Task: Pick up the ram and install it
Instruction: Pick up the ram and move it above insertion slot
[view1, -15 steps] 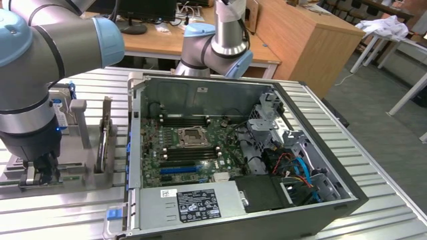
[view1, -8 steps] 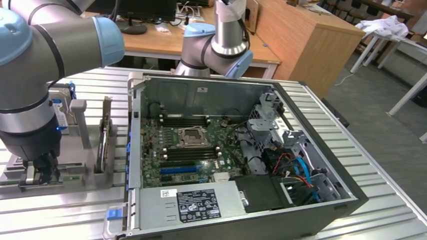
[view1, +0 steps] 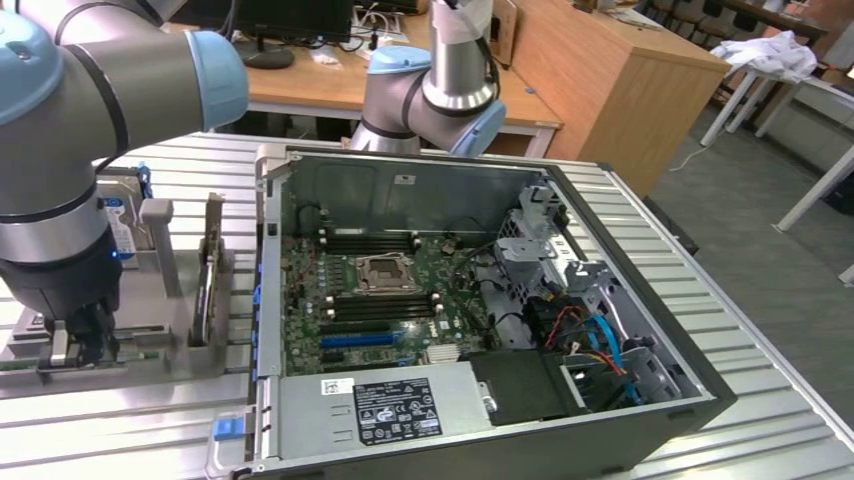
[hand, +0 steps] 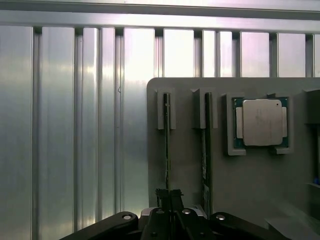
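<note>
**Item:** the ram. A thin green circuit-board stick was recorded standing on its long edge in a narrow slot of the grey holder plate. The plate was laid on the ribbed metal tabletop, outside the computer case, towards the exterior view's left.

**Handling, as judged:** light and stiff, yet fragile. The chips and the contact edge were considered best left untouched. The soundest hold was judged to be across the two flat faces at the upper edge, so that the stick could be drawn straight out without twisting. The faces were taken to be smooth, so a firm pinch was deemed necessary.

**Grip:** the fingers were seen drawn together on the ram's upper edge and were judged to be clamped on it. The stick was judged not yet lifted from its slot.

**Containers and contents:**
- Holder plate: the ram was held in one slot and a second stick in the neighbouring slot. A processor chip was seated in a square pocket beside them.
- Computer case: the side was open and a motherboard was mounted inside. Black memory slots were noted beside the processor socket, and no stick was seen seated in them. A blue expansion slot and a labelled power supply were also logged.
</note>
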